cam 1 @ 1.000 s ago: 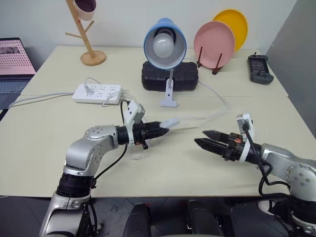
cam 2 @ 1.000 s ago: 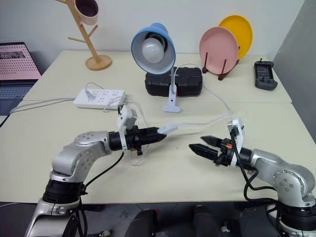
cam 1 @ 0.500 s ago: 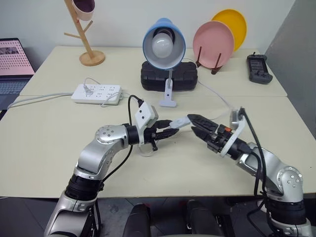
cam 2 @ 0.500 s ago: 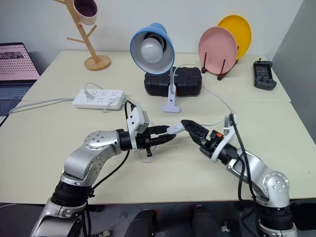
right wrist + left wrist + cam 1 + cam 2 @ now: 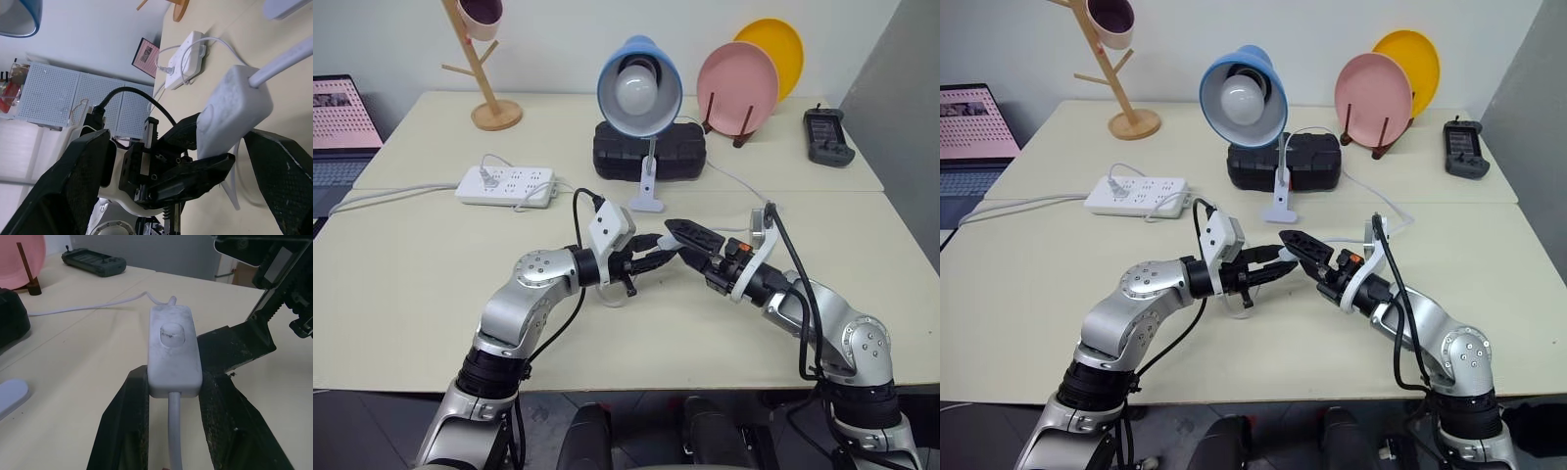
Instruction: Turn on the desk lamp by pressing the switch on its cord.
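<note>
Over beige tabletop (image 5: 401, 284): left tool (image 5: 173, 382) clamping switch (image 5: 172, 350), right tool (image 5: 683, 238) swung in, wide open, flanking it; press imminent, lamp (image 5: 639, 93) unlit

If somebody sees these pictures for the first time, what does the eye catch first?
Probably the two grippers meeting at the table's middle: the left gripper holds the white switch on its cord, and the open right gripper reaches it from the other side. Behind them stands the unlit desk lamp with its blue shade, and further right a pink plate.
</note>
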You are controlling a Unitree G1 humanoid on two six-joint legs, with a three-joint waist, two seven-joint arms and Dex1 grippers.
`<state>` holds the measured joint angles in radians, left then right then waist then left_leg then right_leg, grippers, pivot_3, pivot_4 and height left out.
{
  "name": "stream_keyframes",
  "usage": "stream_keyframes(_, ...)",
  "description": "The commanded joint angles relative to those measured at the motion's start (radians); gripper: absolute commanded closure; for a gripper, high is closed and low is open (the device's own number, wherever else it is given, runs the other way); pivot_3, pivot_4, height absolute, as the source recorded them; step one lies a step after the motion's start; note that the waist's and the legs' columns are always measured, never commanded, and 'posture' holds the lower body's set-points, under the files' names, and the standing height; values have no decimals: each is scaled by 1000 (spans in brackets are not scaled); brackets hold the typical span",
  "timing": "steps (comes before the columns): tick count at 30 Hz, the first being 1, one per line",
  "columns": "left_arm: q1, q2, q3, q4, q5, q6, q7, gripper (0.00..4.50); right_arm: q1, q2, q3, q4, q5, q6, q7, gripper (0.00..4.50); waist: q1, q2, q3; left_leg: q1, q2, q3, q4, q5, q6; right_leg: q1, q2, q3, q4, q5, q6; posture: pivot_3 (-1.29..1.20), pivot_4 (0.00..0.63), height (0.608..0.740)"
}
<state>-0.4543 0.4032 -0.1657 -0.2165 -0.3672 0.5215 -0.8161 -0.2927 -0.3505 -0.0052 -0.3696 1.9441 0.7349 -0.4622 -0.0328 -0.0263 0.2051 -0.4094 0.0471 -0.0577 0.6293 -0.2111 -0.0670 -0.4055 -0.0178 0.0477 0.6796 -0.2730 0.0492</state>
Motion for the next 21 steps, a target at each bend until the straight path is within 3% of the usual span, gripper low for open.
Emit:
stream_keyframes(1, -4, -8, 3, -44, -16, 3, 8, 3436, -8, -6, -5, -9, -3, -12, 12, 0, 0, 0, 0, 0, 0, 0, 0, 0, 0, 0, 0, 0, 0, 0, 0, 0, 150, 740)
stream_keyframes(8, -10, -9, 4, -43, -19, 8, 2, 3436, -3, -3, -5, 7, -39, -8, 25, 0, 0, 0, 0, 0, 0, 0, 0, 0, 0, 0, 0, 0, 0, 0, 0, 0, 150, 740)
stream_keyframes(11, -18, -11, 4, -38, -18, 7, 0, 3436, -6, -1, -8, 16, -51, -8, 29, 410, 0, 0, 0, 0, 0, 0, 0, 0, 0, 0, 0, 0, 0, 0, 0, 0, 150, 740)
stream_keyframes(21, -23, -13, 3, -39, -19, 8, -2, 3436, 0, -5, -2, 24, -90, 6, 45, 2985, 0, 0, 0, 0, 0, 0, 0, 0, 0, 0, 0, 0, 0, 0, 0, 0, 150, 740)
